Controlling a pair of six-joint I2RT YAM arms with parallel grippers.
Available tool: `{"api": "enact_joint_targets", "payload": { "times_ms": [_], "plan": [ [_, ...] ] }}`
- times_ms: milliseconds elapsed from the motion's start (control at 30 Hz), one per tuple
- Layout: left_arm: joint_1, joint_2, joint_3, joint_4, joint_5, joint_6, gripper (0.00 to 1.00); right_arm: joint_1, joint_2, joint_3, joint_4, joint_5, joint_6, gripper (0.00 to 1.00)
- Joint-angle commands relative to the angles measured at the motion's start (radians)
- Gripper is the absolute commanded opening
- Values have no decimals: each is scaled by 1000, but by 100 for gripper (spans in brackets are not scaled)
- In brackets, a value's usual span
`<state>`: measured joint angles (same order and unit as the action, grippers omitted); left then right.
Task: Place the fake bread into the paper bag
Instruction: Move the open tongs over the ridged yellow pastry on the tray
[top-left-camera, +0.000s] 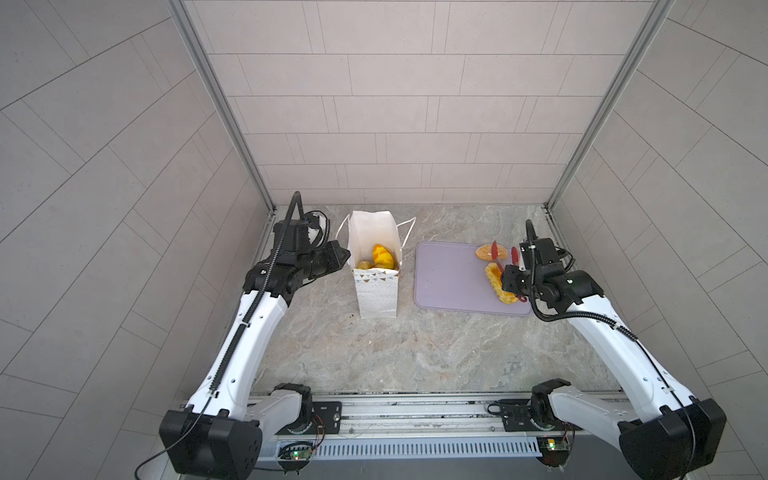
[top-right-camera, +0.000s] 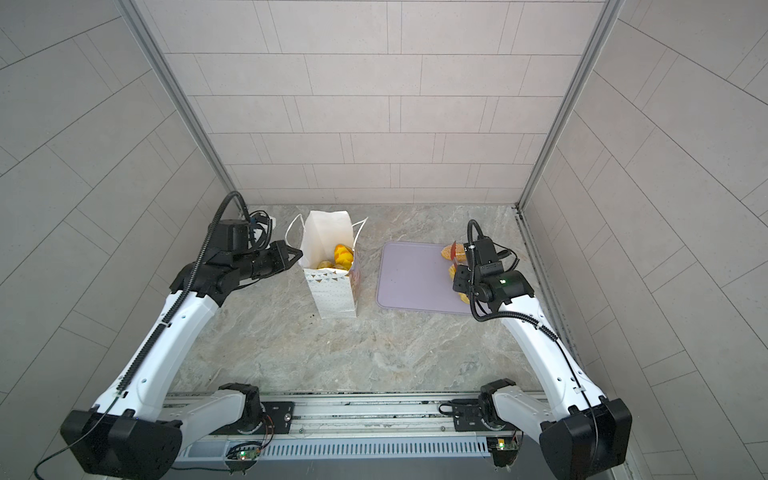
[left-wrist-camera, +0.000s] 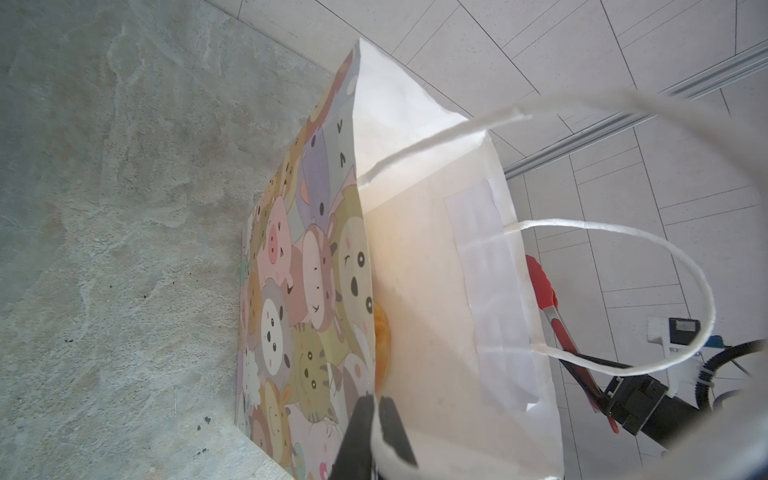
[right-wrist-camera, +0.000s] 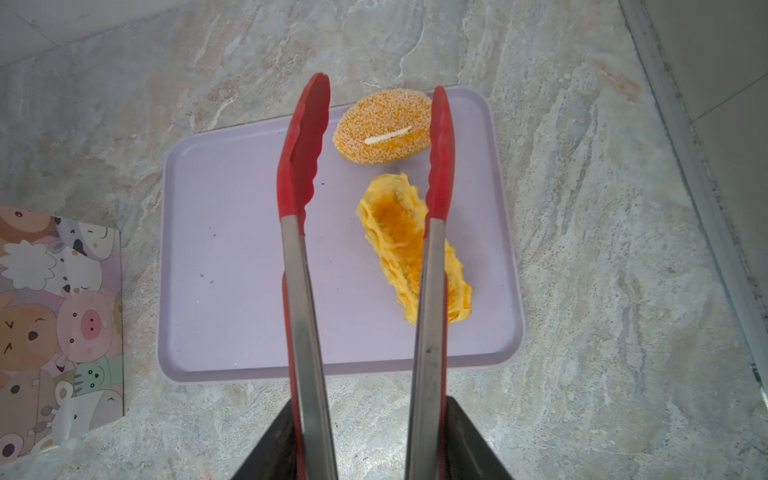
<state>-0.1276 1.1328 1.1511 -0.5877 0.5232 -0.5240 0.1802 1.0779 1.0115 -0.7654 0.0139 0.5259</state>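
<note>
Left pincer (left-wrist-camera: 376, 409) is clamped on the paper bag (top-left-camera: 376, 291) rim, right pincer (right-wrist-camera: 374, 440) grips the tongs (right-wrist-camera: 303, 166) spread above the tray (right-wrist-camera: 224, 249), so I'd straddle the seeded bun (right-wrist-camera: 382, 126) beside the ridged loaf (right-wrist-camera: 399, 245) squarely, then squeeze gently.

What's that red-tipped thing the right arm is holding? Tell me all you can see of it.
The tongs have two long steel-looking arms ending in red, scalloped, rubbery-looking tips. The right pincer holds them by the steel arms, which stand spread apart; their hinge end is hidden. They hang over the lilac tray, with the open tips above the seeded bun and ridged loaf, gripping neither.
</note>
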Motion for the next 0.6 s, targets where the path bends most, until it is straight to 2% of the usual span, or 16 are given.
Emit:
{"api": "enact_joint_targets", "payload": {
  "times_ms": [0, 333, 567],
  "plan": [
    [-3, -10, -12, 14, 11, 11, 8, -48, -38, -34, 55, -44, 44, 51],
    [-2, -10, -11, 17, 15, 14, 8, -179, -90, -164, 93, -153, 95, 53],
    [-2, -4, -11, 22, 22, 13, 8, -215, -126, -241, 110, -186, 129, 55]
  ]
}}
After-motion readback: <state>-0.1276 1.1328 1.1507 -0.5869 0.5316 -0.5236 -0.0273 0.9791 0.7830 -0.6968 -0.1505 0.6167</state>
